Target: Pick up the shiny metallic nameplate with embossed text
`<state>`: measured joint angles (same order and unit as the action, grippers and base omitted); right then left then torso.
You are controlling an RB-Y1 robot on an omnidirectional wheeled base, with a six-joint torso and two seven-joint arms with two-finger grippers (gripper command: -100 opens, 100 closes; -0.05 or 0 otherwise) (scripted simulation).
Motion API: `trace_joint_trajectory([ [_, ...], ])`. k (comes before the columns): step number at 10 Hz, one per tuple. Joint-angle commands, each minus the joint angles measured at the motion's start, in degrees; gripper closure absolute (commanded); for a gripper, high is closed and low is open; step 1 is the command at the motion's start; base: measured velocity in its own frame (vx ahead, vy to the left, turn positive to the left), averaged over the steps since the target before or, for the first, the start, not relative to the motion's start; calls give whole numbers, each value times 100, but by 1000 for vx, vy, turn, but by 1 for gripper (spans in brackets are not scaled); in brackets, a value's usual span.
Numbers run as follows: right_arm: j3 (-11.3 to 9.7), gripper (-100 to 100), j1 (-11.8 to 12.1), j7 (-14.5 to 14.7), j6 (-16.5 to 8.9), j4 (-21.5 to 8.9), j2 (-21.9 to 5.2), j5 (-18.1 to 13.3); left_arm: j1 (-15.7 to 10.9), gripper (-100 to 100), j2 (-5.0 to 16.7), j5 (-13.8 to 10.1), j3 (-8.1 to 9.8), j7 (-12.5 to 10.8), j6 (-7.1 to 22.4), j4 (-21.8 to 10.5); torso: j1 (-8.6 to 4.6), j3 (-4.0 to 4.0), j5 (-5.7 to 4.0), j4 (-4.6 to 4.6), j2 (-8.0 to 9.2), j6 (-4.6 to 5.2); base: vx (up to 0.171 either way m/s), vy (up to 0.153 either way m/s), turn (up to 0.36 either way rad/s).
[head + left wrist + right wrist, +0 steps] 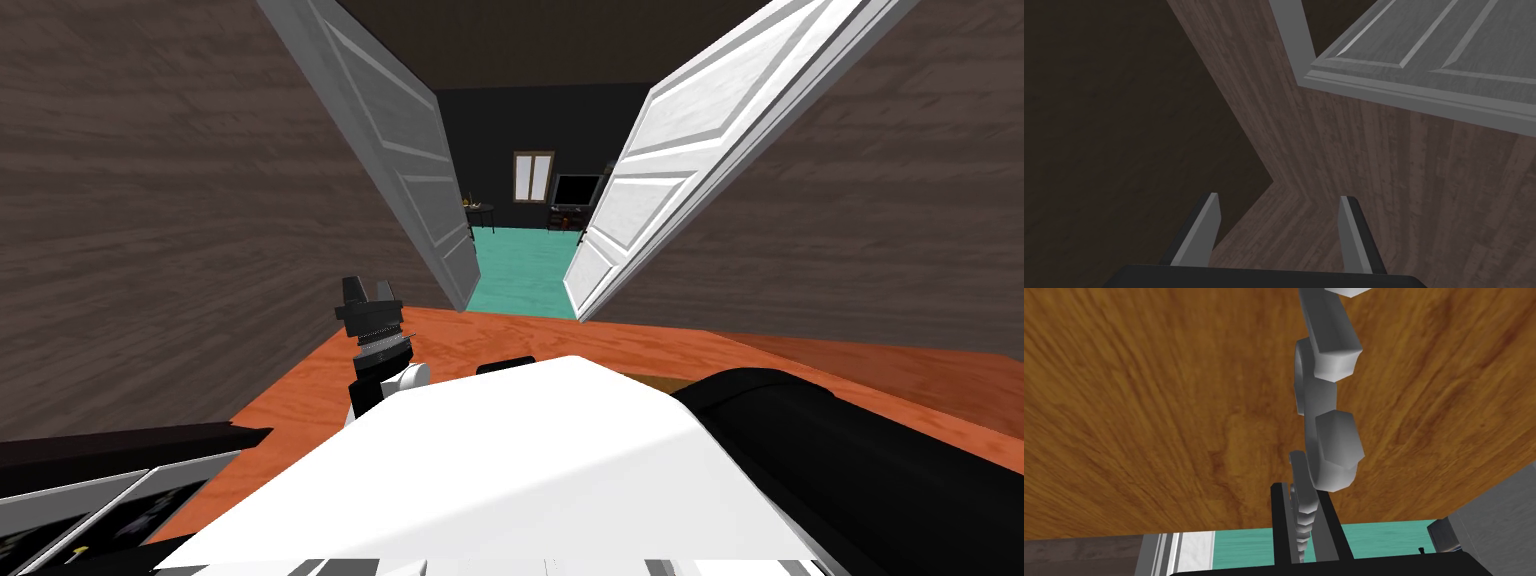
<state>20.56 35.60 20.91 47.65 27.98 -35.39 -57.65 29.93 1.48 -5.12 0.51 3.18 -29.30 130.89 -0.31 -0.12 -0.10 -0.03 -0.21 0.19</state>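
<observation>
My right gripper (1302,508) is shut on a grey nameplate (1330,453) seen edge-on. The plate rises from between the two fingers, and chunky raised letter blocks stick out of one face. Its far end runs out of the right wrist view. It hangs over an orange-brown wooden tabletop (1149,413). In the head view my left gripper (370,292) is raised ahead of my chest on the left. The left wrist view shows my left gripper (1279,200) open with nothing between its fingers, facing a brown wall.
Two white panelled doors, the left door (415,170) and the right door (660,180), stand open ahead onto a room with a teal floor (520,270). Brown wood walls (150,220) flank the doorway. Dark furniture (110,450) lies at my lower left.
</observation>
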Motion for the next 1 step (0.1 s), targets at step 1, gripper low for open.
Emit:
trace_joint_trajectory([
  [1, 0, 0, 0, 0, 0, 0, 0, 0, 0, 0, 0, 0, 0, 0, 0, 0, 0, 0, 0, 0, 0, 0, 0, 0, 0],
])
